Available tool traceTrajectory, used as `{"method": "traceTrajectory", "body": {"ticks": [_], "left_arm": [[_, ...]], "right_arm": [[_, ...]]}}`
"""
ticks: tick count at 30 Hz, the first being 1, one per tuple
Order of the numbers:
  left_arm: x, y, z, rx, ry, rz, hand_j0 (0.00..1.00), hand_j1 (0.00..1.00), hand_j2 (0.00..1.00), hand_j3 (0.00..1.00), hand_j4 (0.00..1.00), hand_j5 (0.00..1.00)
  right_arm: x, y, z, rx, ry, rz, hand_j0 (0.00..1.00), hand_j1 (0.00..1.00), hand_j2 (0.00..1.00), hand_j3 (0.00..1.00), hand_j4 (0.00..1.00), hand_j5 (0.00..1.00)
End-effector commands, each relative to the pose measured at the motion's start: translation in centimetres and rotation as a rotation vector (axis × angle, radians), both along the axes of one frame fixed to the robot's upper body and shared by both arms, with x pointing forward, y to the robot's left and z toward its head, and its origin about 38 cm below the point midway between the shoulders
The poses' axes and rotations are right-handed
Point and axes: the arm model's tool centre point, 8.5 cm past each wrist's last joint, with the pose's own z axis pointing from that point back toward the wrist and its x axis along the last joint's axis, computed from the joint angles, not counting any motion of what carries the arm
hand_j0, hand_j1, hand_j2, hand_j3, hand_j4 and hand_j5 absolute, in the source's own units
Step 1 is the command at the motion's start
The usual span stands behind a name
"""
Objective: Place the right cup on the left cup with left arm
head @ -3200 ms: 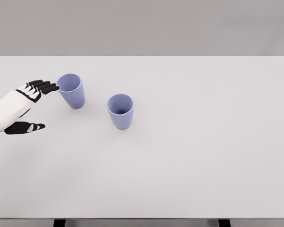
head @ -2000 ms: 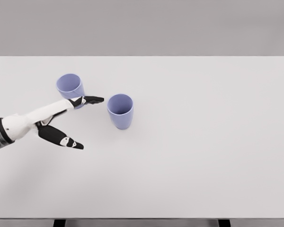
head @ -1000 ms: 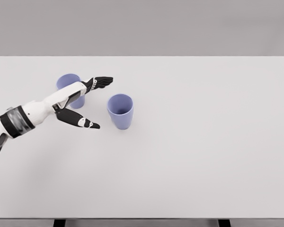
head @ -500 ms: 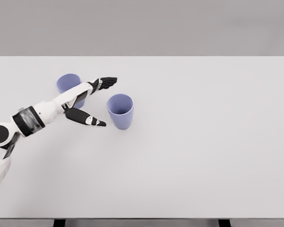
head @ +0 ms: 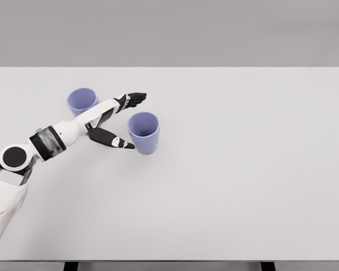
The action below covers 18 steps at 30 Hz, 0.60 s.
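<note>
Right cup (head: 143, 132) upright on white table (head: 243, 169), not yet lifted, left hand (head: 116, 119) spread wide around its left side.
Fingers (head: 134, 99) stretched out behind and left of right cup rim, thumb (head: 114, 139) low at its front-left, tip just beside the cup wall; contact cannot be told. Holding nothing. Left cup (head: 81, 101) upright, back-left of right cup, apart from it, partly hidden behind the white forearm. Both cups lavender-blue, open mouths up. Arm entering from lower left, reaching toward right cup.
</note>
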Motion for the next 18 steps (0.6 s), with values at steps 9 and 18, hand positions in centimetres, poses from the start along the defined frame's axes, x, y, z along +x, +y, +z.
{"method": "traceTrajectory", "body": {"ticks": [9,18], "left_arm": [[0.6,-0.8,-1.9,-0.008,0.046,0.016,1.0,1.0,1.0,1.0,1.0,1.0],[1.1,-0.6,-2.8,-0.007,0.074,0.029,1.0,1.0,1.0,1.0,1.0,1.0]], "right_arm": [[0.0,0.0,0.0,0.001,-0.001,0.001,1.0,1.0,1.0,1.0,1.0,1.0],[0.0,0.0,0.0,0.001,0.0,0.0,1.0,1.0,1.0,1.0,1.0,1.0]]}}
